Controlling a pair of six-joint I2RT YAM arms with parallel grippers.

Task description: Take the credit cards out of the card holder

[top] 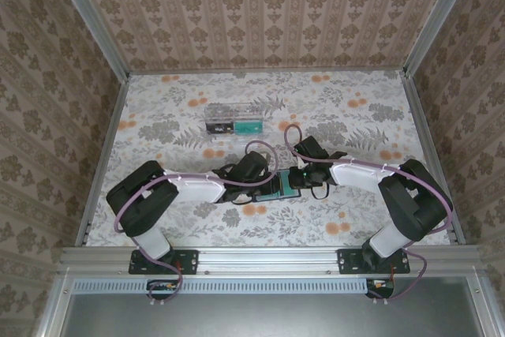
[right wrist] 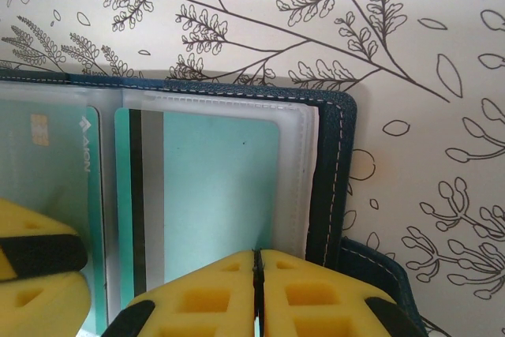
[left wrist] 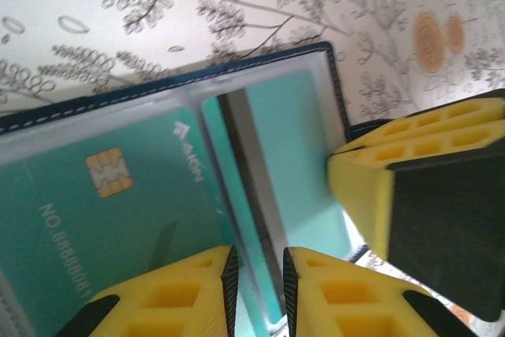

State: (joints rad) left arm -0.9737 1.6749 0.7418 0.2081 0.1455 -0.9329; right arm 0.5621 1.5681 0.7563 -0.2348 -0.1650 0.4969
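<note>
At the lower edge of the right wrist view, the right end effector [right wrist: 257,290], fingers pressed together, meets the striped teal card [right wrist: 213,187], which lies straight ahead. The left end effector [left wrist: 259,282] shows a slim gap over a clear sleeve; its grip cannot be told. Between both, mid-frame from above, the open card holder [top: 278,185] lies lengthwise left to right on the bench [top: 347,108]. Its chip card [left wrist: 118,219] reads "AION" and "NO 8888…". A clear box [top: 234,118] sits beyond.

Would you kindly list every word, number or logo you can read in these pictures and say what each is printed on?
"AIGN" beside an arrow logo, third letter unsure: teal chip card in the card holder.
"NO 888808", remainder hidden by the left claw: same card.
Striped card: no text visible.
Clear box: anything printed is too small to read.
</note>
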